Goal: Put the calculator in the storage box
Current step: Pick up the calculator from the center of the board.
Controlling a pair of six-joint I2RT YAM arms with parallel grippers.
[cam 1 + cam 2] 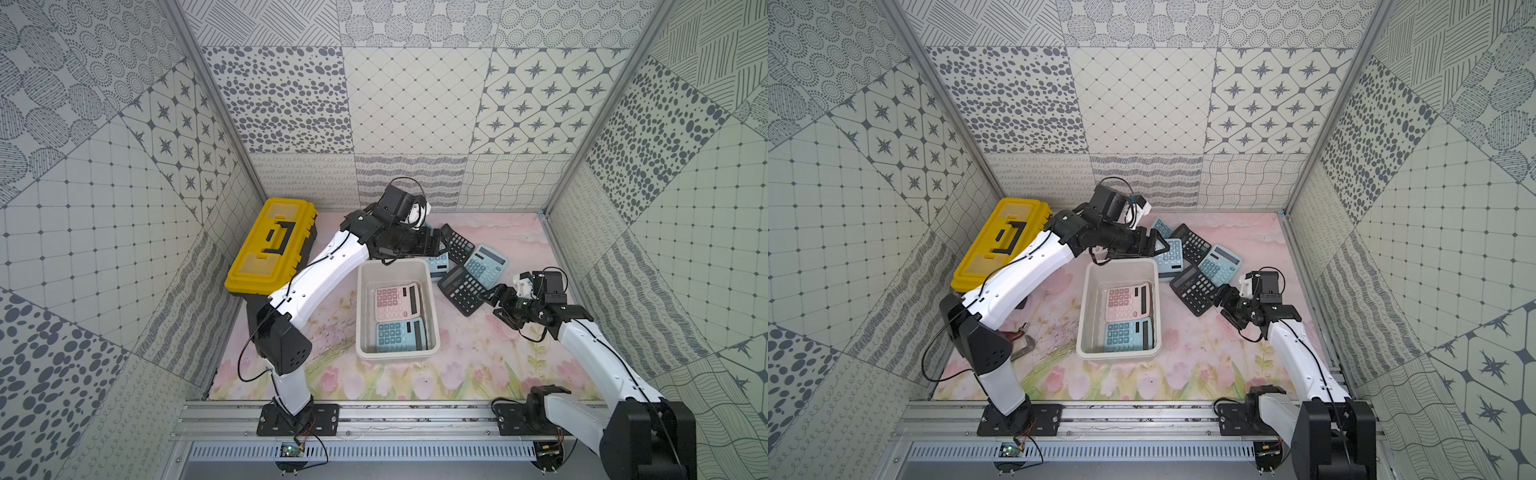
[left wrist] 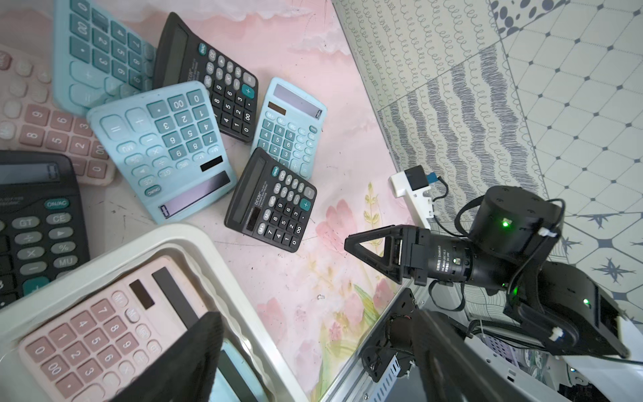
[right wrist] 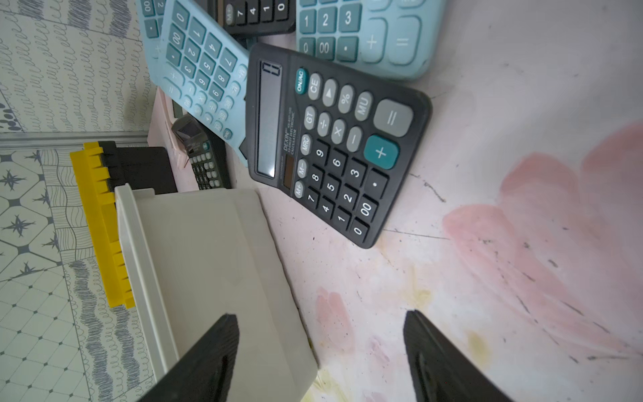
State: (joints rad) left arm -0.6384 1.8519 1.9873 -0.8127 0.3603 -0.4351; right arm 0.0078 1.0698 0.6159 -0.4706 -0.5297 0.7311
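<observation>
Left hand near storage box, 2 calculators inside

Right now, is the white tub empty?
Not empty: the storage box holds a pink calculator and a blue calculator, lying face up.

Storage box open-topped; calculator pile crowds the box's far-right corner; mat alongside free.
</observation>
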